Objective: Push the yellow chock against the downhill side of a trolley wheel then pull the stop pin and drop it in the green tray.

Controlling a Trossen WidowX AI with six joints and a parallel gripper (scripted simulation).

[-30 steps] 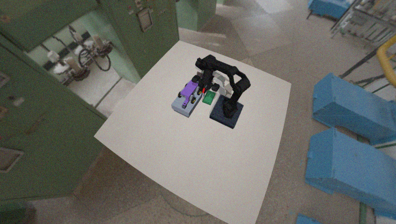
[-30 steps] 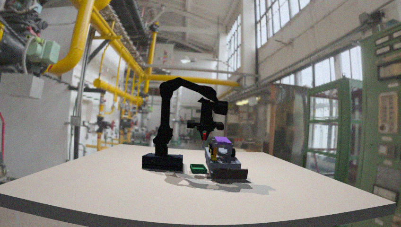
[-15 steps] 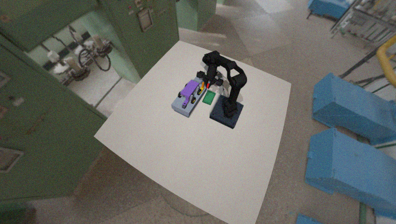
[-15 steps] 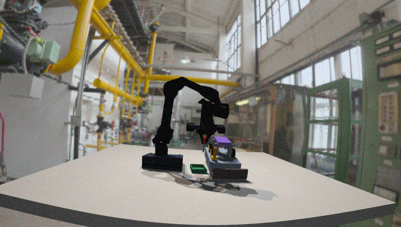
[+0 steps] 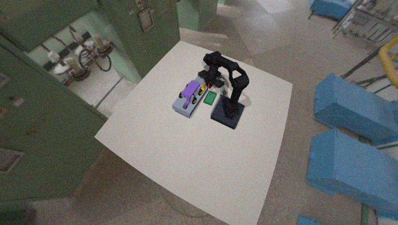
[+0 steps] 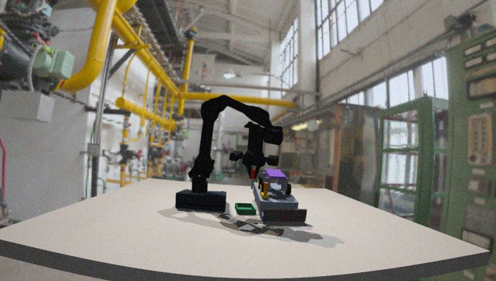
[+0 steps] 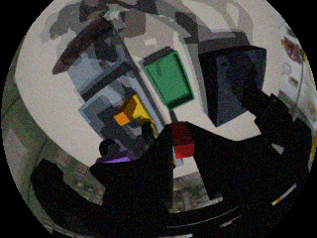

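Note:
My gripper (image 5: 208,84) (image 6: 252,176) (image 7: 176,126) is shut on the red-headed stop pin (image 5: 208,86) (image 6: 252,172) (image 7: 184,148). The pin's thin grey shaft points down. It hangs in the air beside the ramp (image 5: 180,108) (image 6: 278,205), close to the chock's side. The purple-topped trolley (image 5: 191,88) (image 6: 275,173) (image 7: 117,160) stands on the ramp. The yellow chock (image 5: 202,89) (image 6: 265,190) (image 7: 140,110), orange handle up, stands at the downhill side of a near-side wheel; whether they touch is hard to tell. The green tray (image 5: 210,98) (image 6: 245,211) (image 7: 168,79) is empty, beside the ramp.
The robot's dark base (image 5: 227,113) (image 6: 200,201) (image 7: 230,84) stands on the pale table (image 5: 156,139) (image 6: 139,240), on the far side of the tray from the ramp. A dark board (image 6: 285,215) (image 7: 79,47) crosses the ramp's low end.

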